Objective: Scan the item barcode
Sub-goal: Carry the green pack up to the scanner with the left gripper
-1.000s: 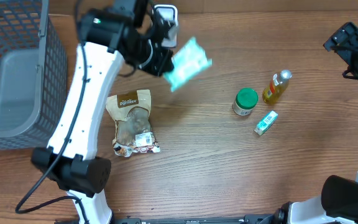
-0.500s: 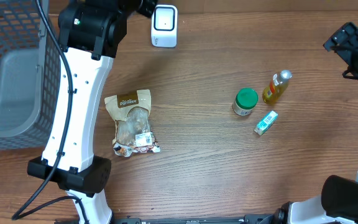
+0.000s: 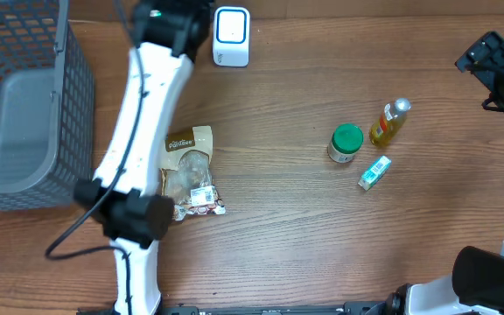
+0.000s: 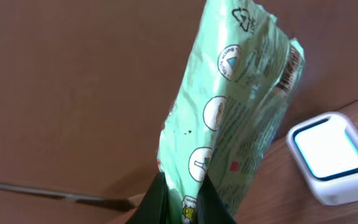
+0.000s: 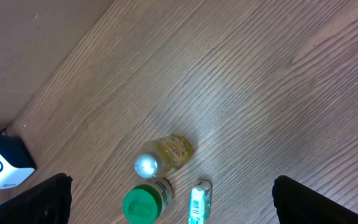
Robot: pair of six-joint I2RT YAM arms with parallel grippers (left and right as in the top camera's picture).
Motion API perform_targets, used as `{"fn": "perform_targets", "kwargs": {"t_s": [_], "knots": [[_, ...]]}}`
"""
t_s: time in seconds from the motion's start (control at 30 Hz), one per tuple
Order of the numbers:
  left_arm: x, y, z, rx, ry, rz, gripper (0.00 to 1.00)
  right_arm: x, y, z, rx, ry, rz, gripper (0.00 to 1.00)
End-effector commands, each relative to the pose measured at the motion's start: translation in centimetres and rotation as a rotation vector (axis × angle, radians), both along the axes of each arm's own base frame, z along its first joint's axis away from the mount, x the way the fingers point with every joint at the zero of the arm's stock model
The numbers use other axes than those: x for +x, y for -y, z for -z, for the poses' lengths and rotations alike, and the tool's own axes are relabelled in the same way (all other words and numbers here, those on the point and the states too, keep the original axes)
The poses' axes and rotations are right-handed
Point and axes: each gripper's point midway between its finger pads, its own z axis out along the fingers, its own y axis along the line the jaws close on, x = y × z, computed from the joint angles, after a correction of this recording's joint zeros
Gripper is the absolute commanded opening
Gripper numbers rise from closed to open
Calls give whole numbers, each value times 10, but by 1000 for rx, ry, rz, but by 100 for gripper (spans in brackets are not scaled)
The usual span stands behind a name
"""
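Overhead, left arm (image 3: pixel 138 114): reaching across the table (image 3: pixel 287 236) to its far edge, wrist just left of the white scanner (image 3: pixel 231 35); held packet not visible here.
Overhead, right gripper (image 3: pixel 495 63): at the far right edge, well apart from every item.
Overhead, items: brown snack pouch (image 3: pixel 189 171) partly under the left arm; green-lidded jar (image 3: pixel 346 143), yellow bottle (image 3: pixel 390 121) and small green box (image 3: pixel 374 171) close together right of centre; plastic basket (image 3: pixel 16 96) at left.
Left wrist, left gripper (image 4: pixel 184 202): clamped tight on the lower end of the green packet (image 4: pixel 241 106), packet rising from the jaws.
Left wrist, barcode (image 4: pixel 294 65): on the packet's right edge, up and left of the scanner's lit window.
Right wrist, fingers (image 5: pixel 48 202): spread wide at both lower corners, holding nothing; bottle, jar and box on the table between them.
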Motion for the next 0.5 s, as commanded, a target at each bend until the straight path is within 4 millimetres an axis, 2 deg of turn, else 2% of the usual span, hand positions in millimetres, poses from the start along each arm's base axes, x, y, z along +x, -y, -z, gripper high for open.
{"fn": "perform_targets", "kwargs": {"t_s": [0.0,0.07,0.2,0.33,0.47], "knots": [[12,-1,24,153,-27,-73,4,0,0,0,1,2,-4,100],[19,5,48,178,-57,-82,4,0,0,0,1,2,-4,100],[32,3,84,237,-72,-164,4,0,0,0,1,2,-4,100],[46,-1,112,303,-57,-246,4,0,0,0,1,2,-4,100],[55,0,130,324,-54,-256,4,0,0,0,1,2,-4,100]]}}
